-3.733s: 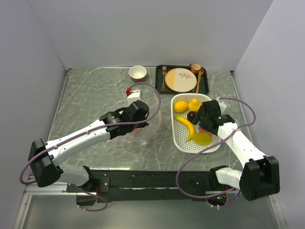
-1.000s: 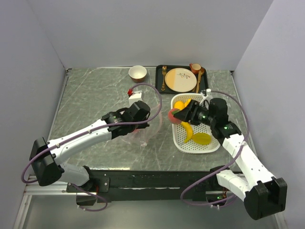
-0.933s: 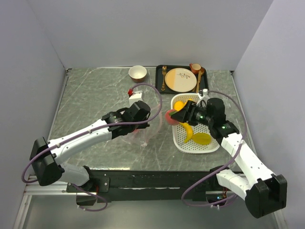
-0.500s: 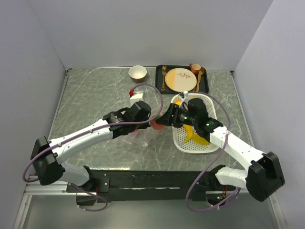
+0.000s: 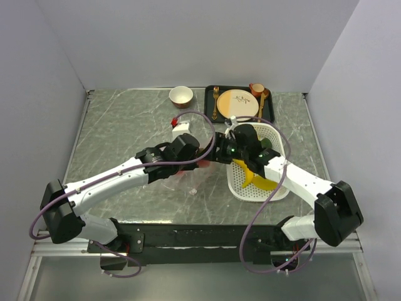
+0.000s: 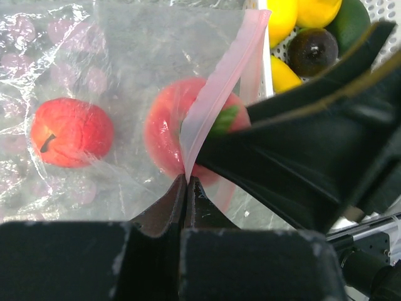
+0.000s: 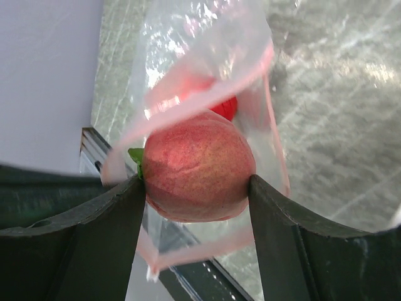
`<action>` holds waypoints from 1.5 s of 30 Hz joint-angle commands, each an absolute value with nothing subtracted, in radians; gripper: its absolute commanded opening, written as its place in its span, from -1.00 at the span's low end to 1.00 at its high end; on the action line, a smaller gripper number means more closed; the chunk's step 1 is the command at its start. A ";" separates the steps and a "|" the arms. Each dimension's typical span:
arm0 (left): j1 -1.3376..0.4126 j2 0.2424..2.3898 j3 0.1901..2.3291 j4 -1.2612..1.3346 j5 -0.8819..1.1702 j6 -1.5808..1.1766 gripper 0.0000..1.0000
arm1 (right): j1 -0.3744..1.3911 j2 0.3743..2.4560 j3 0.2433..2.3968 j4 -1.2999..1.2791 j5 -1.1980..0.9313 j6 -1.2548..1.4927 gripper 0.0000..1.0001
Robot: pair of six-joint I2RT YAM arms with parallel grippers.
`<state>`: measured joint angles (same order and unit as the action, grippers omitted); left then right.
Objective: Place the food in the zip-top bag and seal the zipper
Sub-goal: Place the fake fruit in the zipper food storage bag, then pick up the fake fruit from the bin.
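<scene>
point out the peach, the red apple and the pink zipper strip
peach (image 7: 197, 166): right wrist view, middle of its pink skin.
red apple (image 6: 72, 132): left wrist view, middle of its red side.
zipper strip (image 6: 224, 76): left wrist view, midway along the pink band.

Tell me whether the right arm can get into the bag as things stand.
Probably yes: the left pincer pinches the zipper, holding the bag open at the mouth, and the right pincer, gripping the peach, is at the opening.

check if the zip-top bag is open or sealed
Open. The pink zipper forms a parted loop, the right gripper holds the peach in that mouth, and the left gripper pinches one edge.
</scene>
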<state>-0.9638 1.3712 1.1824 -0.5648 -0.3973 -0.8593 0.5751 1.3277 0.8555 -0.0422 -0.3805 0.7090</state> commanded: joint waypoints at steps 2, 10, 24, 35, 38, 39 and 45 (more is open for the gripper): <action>-0.979 1.302 1.236 -0.560 -0.419 -0.877 -0.98 | 0.595 1.371 0.954 -0.050 -0.333 0.677 0.28; -0.979 1.281 1.273 -0.636 -0.528 -0.885 -0.98 | 0.597 1.241 0.924 -0.075 -0.186 0.655 1.00; -0.968 1.195 1.201 -0.600 -0.591 -0.899 -0.99 | 0.473 1.000 0.853 -0.391 0.226 0.629 1.00; -0.956 1.284 1.203 -0.600 -0.483 -0.907 -0.99 | 0.296 1.213 0.893 -0.503 0.204 0.575 1.00; -0.956 1.285 1.204 -0.598 -0.482 -0.894 -0.99 | 0.293 1.233 0.911 -0.473 0.209 0.578 1.00; -0.956 1.285 1.206 -0.600 -0.480 -0.893 -0.99 | 0.288 1.238 0.925 -0.465 0.213 0.571 1.00; -0.956 1.279 1.189 -0.595 -0.476 -0.896 -0.99 | 0.265 1.334 1.047 -0.459 0.261 0.511 1.00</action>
